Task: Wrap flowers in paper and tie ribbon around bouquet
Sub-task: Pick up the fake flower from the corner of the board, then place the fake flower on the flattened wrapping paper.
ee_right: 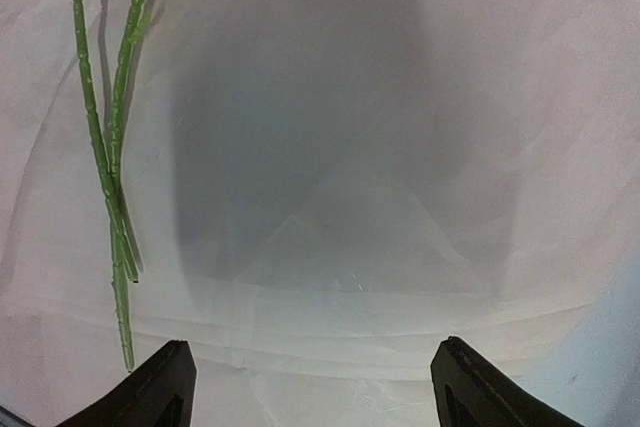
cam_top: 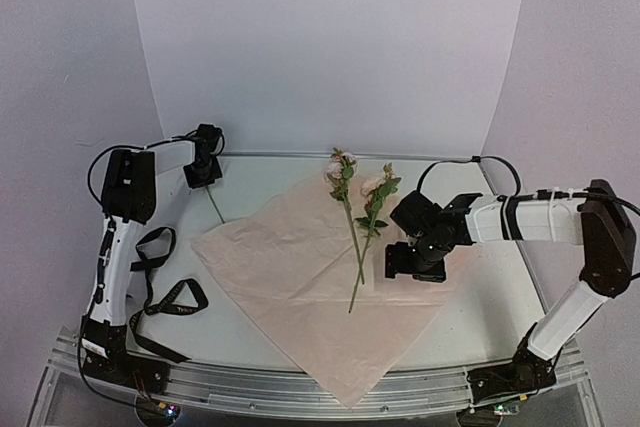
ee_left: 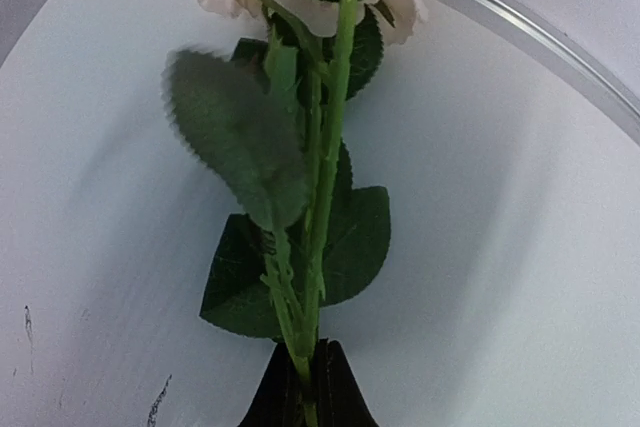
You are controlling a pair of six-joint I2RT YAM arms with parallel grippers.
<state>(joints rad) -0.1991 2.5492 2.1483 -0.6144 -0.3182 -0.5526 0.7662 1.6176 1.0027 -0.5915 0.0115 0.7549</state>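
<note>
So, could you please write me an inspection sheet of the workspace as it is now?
Surface: white table, small dark marks near the left gripper.
Job's things: paper spread flat mid-table; two flowers lying on it; a third flower off the paper, far left; ribbon loose on the table, near left.
Clutter: nothing seen.
Grippers: left gripper shut on the third flower's stem; right gripper open over the paper beside the stems.
Cables: black cables loop at both sides, clear of the paper.
Surroundings: plain white backdrop.
</note>
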